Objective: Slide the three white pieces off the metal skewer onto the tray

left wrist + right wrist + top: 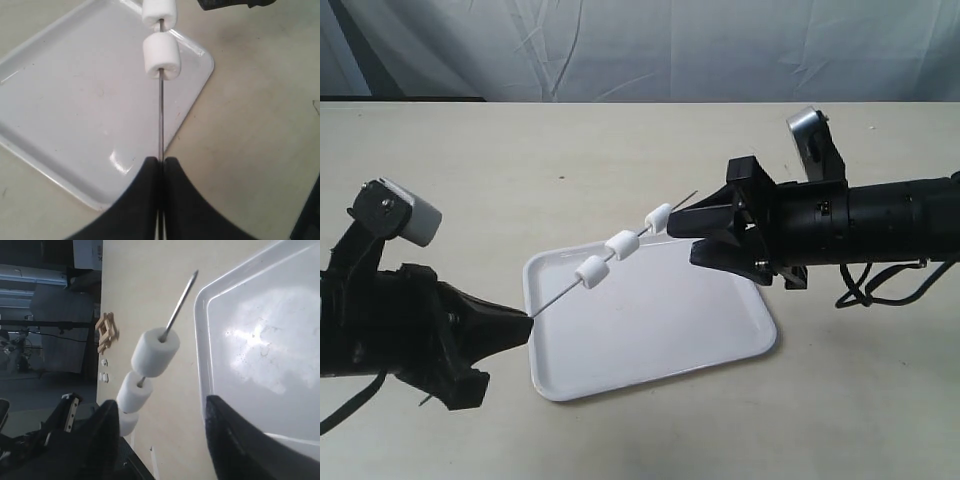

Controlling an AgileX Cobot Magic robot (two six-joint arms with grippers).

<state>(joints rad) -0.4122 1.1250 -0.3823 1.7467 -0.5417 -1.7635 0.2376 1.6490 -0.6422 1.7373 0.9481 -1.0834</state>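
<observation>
My left gripper (527, 319), lower left, pinches the metal skewer (561, 297); my right gripper (681, 240), centre right, gapes empty. The three white pieces (622, 245) hang over the upper-left corner of the tray (700, 330); I'd pinch each gently, pulling straight along the skewer.

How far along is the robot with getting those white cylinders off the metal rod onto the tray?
Done: nothing yet; all three small white cylinders sit on the thin grey metal skewer, none on the white rectangular tray. In hand: the left gripper is shut on the skewer's lower end, holding it slanted over the tray; the right gripper stands open by the uppermost cylinder. Left: sliding all three off.
</observation>
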